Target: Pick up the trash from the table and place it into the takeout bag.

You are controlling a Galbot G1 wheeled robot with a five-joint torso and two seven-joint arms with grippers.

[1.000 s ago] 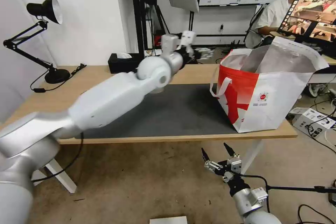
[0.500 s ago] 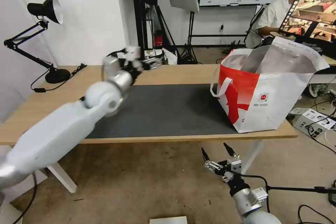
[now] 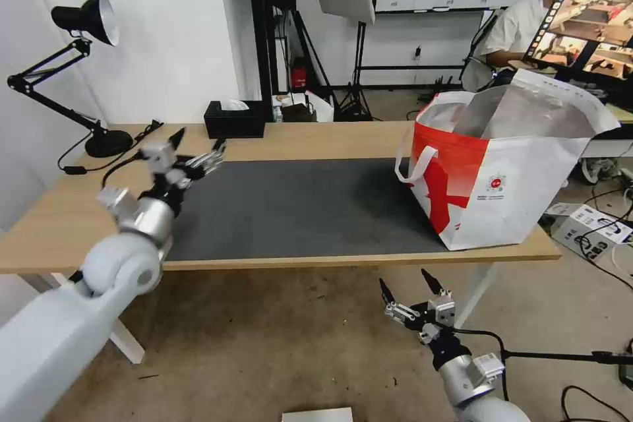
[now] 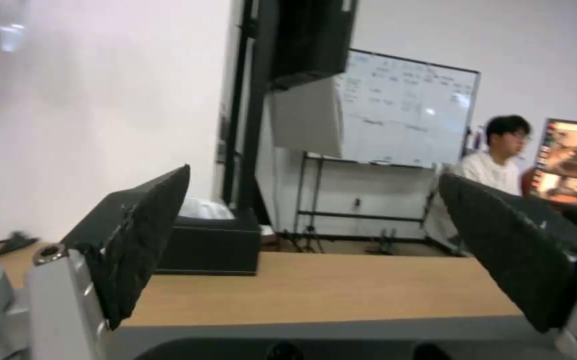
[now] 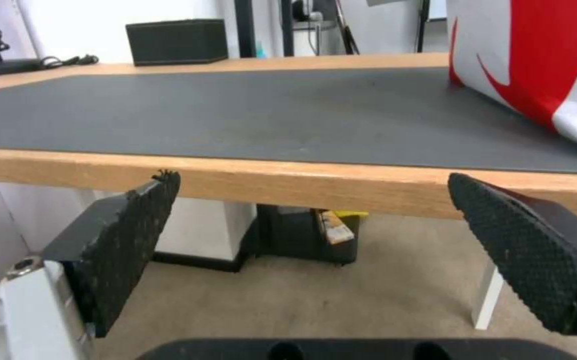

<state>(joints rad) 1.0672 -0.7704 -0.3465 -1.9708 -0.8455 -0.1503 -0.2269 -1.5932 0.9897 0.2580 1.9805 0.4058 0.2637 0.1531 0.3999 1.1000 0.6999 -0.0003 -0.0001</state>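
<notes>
Your left gripper hovers spread and empty over the table; the right gripper too, below its edge; the bag's inside is partly hidden.

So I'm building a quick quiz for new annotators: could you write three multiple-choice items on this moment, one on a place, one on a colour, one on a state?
1. Where does the takeout bag stand?
A. on the floor
B. on the table's right end
C. beside the desk lamp

2. What colour is the mat on the table?
A. dark grey
B. green
C. white

3. How is the left gripper?
A. shut on a tissue
B. shut, empty
C. open, empty

Answers:
1 B: the bag sits at the desktop's right end, partly on the mat.
2 A: the head view shows it dark grey.
3 C: its fingers stand apart with nothing between them.
</notes>
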